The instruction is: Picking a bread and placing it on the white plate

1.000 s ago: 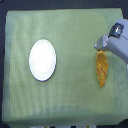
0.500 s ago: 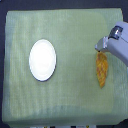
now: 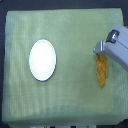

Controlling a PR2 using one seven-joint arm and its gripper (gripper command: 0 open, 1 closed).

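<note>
While the bread [image 3: 102,73] lies under the fingers [image 3: 98,50], the white plate [image 3: 42,60] sits apart.

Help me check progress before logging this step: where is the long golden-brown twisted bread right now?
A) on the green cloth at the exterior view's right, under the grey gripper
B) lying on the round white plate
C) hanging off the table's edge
A: the bread lies on the green cloth beneath the gripper, far from the bare white plate.
</note>
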